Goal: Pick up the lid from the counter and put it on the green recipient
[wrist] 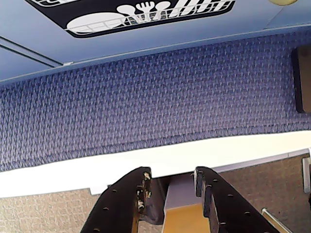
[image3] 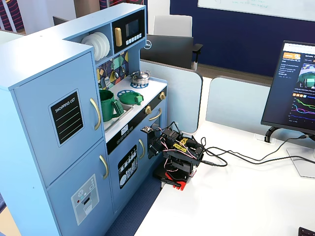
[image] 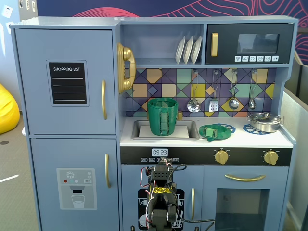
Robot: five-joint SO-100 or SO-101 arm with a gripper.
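The green lid (image: 211,132) lies flat on the white counter, over the left blue burner ring, its light tab toward the front; it also shows in the other fixed view (image3: 130,98). The green recipient (image: 162,116), a tall dark-green pot with a strap handle, stands upright in the sink (image3: 107,104). My arm (image: 161,202) is folded low on the table in front of the toy kitchen (image3: 177,152), well below the counter. In the wrist view my gripper (wrist: 171,174) is open and empty, over the white table edge and blue carpet.
A shiny silver pot (image: 263,121) sits on the right burner. Utensils (image: 213,103) hang on the back wall above the counter. A shelf with plates (image: 188,49) and a microwave overhang the counter. Cables (image3: 236,157) and a monitor (image3: 294,88) are on the white table.
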